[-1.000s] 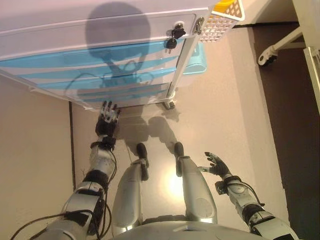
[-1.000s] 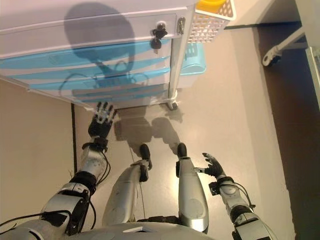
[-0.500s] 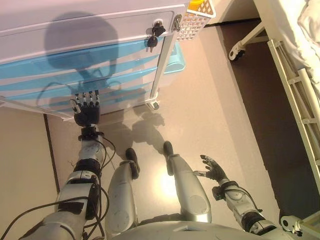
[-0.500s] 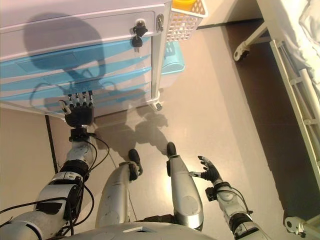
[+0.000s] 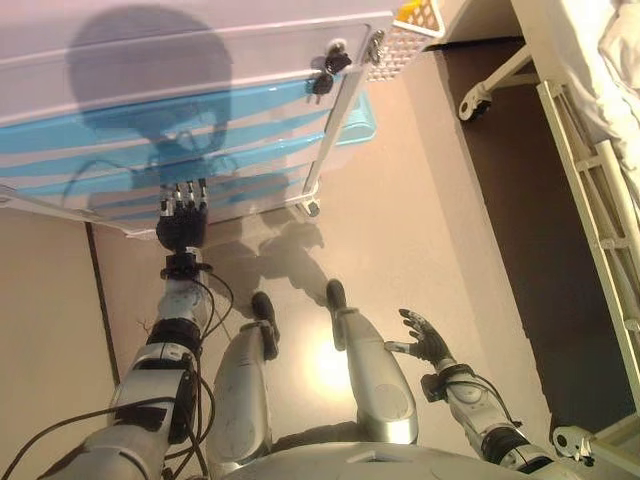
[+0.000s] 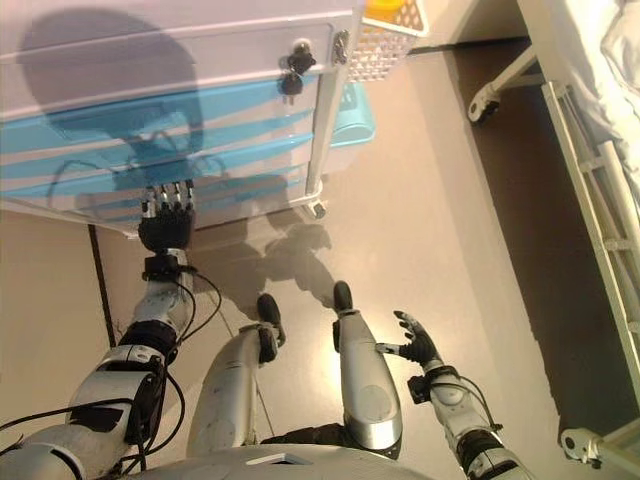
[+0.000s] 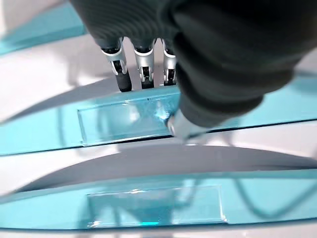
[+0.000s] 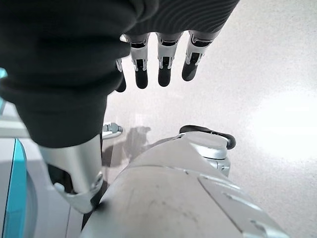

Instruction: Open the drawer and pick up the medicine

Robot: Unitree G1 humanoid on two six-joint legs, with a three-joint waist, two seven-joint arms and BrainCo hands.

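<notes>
A white drawer cabinet (image 5: 150,90) with blue curved handle strips stands in front of me, all drawers shut. My left hand (image 5: 181,225) is raised against the lower drawer fronts, fingers straight. In the left wrist view its fingertips (image 7: 143,79) rest at the upper edge of a clear blue handle (image 7: 124,119); a second blue handle (image 7: 153,206) shows on the neighbouring drawer. My right hand (image 5: 425,338) hangs open and empty low beside my right leg; it also shows in the right wrist view (image 8: 158,64). No medicine shows in any view.
A bunch of keys (image 5: 328,68) hangs from the lock of the top drawer. A white mesh basket (image 5: 400,40) hangs on the cabinet's right side, with a blue bin (image 5: 358,115) behind. A white bed frame (image 5: 590,190) on casters stands at the right.
The camera has shifted. My left hand has risen from below the cabinet's bottom edge onto the lower drawer fronts. The right hand has stayed where it was.
</notes>
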